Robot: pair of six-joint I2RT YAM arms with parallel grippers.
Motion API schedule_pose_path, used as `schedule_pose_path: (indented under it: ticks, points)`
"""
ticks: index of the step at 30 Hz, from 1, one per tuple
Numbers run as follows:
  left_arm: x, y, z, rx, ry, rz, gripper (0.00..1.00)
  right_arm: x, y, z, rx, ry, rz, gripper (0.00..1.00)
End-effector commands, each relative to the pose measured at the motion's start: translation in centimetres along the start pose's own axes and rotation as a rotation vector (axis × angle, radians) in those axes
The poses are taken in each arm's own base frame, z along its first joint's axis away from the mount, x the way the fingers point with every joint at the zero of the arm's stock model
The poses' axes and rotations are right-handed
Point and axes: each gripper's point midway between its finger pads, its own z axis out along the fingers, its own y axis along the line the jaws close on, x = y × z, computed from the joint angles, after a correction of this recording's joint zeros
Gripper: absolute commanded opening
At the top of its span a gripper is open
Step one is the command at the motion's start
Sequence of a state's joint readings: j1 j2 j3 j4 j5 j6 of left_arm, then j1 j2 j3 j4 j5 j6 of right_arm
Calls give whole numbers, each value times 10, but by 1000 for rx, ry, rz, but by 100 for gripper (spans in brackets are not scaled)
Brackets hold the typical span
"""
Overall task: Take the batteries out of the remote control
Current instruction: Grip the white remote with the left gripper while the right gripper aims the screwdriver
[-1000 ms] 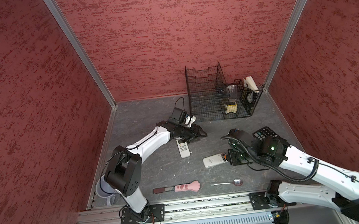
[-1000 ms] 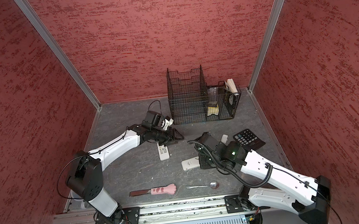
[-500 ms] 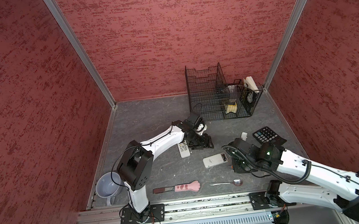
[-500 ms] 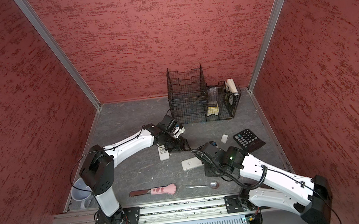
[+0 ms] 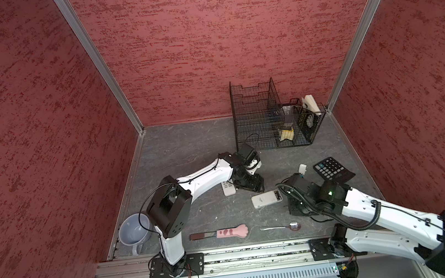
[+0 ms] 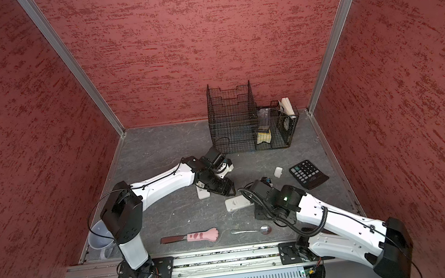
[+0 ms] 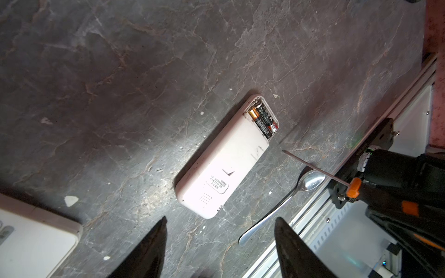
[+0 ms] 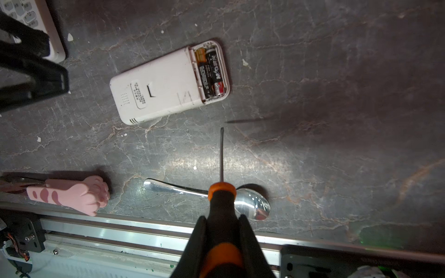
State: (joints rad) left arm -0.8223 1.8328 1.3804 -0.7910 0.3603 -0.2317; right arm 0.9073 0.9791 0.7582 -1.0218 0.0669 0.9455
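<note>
The remote control [image 8: 166, 84] is a pale pinkish-white slab lying back up on the grey floor, also seen in the left wrist view [image 7: 224, 163] and in both top views [image 5: 266, 198] [image 6: 237, 202]. Its end compartment is uncovered, with two dark batteries [image 8: 210, 72] [image 7: 263, 119] side by side inside. My left gripper [image 7: 220, 219] hovers open just behind the remote's closed end, nothing between its fingers. My right gripper [image 8: 222, 216] is shut on an orange-and-black screwdriver [image 8: 221, 156]. The screwdriver's tip points at the remote and stops short of it.
A second white remote [image 5: 228, 188] lies under the left arm. A small white cover [image 5: 302, 168], a calculator [image 5: 333, 170] and a wire basket [image 5: 271, 119] sit behind. A spoon [image 5: 281, 227], a pink paw-handled tool [image 5: 227, 233] and a mug [image 5: 134, 232] lie near the front rail.
My left gripper has turned and come down toward the open remote, and its jaws have spread wider. My right gripper has drawn the screwdriver slightly back from the remote's end.
</note>
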Motion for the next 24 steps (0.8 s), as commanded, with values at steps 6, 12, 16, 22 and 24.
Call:
schedule_pose_path:
  ticks: [6, 12, 16, 22, 24]
  points:
    - [6, 2, 14, -41, 31, 91, 71, -15, -2, 4, 29, -65, 33, 0]
    - [11, 1, 19, -57, 46, 136, 72, -20, 1, 10, 21, -79, 37, 0]
    - [15, 1, 25, -66, 64, 166, 73, -24, 4, 14, 17, -79, 33, 0]
    - [19, 2, 32, -79, 82, 199, 74, -31, 6, 16, 20, -86, 26, 0]
    - [21, 2, 34, -82, 91, 209, 75, -34, 6, 16, 21, -90, 25, 0]
